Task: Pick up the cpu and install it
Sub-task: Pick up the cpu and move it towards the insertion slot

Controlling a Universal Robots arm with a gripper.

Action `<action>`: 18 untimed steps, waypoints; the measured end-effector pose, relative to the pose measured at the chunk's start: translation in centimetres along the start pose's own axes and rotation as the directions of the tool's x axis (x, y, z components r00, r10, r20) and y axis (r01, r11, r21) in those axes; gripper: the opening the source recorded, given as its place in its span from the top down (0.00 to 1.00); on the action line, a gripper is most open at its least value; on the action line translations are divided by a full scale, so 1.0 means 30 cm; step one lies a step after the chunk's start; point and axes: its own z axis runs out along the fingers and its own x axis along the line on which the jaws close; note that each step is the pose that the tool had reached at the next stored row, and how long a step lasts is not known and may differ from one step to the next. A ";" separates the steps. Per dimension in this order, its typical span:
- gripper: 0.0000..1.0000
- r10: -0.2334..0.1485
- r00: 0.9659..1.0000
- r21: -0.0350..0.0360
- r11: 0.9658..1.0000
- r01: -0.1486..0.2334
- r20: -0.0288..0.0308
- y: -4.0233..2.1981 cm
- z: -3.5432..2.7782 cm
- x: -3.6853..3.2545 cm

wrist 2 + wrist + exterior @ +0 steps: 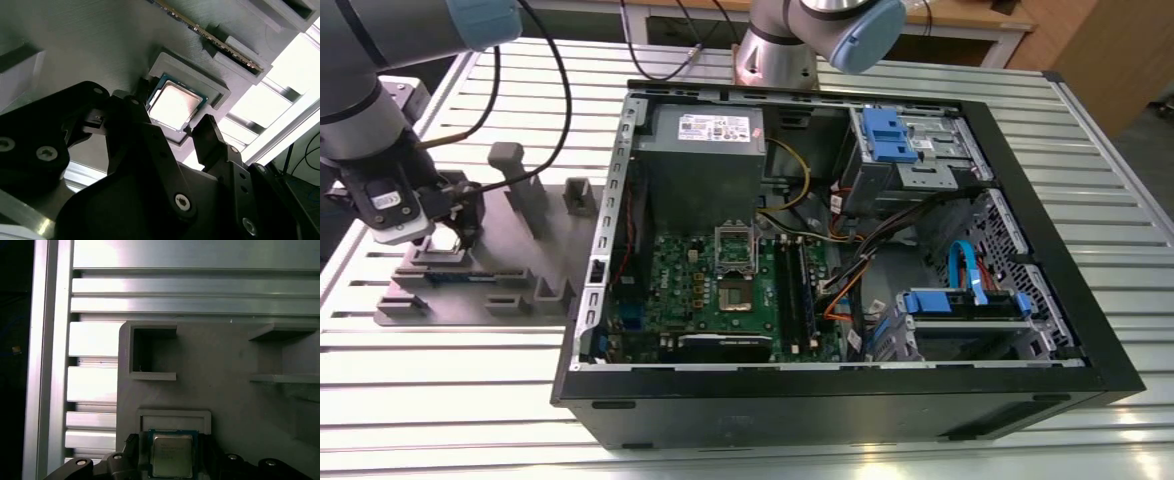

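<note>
My claw (pixel 438 228) is open, straddling the small flat square cpu with its shiny silver top (pixel 175 104), which lies in a recess of the grey plastic fixture tray (pixel 225 390). I judge it light, rigid and delicate underneath, so I would grip it gently by opposite edges.

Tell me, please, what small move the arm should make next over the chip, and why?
Probably close the jaws gently on the chip. They stand open on either side of it while it lies flat in its pocket on the grey tray, so a grasp looks lined up.
</note>
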 end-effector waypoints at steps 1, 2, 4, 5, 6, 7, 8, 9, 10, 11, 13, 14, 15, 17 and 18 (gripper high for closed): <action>0.38 0.000 1.000 0.000 1.000 0.000 0.000 0.000 0.000 0.000; 0.38 0.000 1.000 0.001 1.000 0.000 0.000 0.000 -0.001 0.000; 0.38 0.000 1.000 0.002 1.000 0.000 0.000 0.000 -0.001 0.000; 0.38 0.000 1.000 0.002 1.000 0.000 0.000 0.000 -0.001 0.000; 0.38 0.000 1.000 0.002 1.000 0.000 0.000 0.000 -0.001 0.000; 0.38 0.000 1.000 0.002 1.000 0.000 0.000 0.000 -0.001 0.000; 0.38 0.000 1.000 0.002 1.000 0.000 0.000 -0.001 -0.001 0.000; 0.38 0.000 1.000 0.002 1.000 0.000 0.000 -0.001 -0.001 0.000; 0.38 0.000 1.000 0.002 1.000 0.000 0.000 -0.002 -0.001 0.000; 0.38 0.000 1.000 0.002 1.000 0.000 0.000 -0.003 -0.001 0.000; 0.38 0.000 1.000 0.002 1.000 0.000 0.000 -0.005 -0.001 0.000; 0.38 0.000 1.000 0.002 1.000 0.000 0.000 -0.005 -0.001 0.000; 0.38 0.000 1.000 0.002 1.000 0.000 0.000 -0.005 -0.001 0.000; 0.38 0.000 1.000 0.002 1.000 0.000 0.000 -0.005 -0.002 0.000; 0.38 0.000 1.000 0.002 1.000 0.000 0.000 -0.005 -0.002 0.000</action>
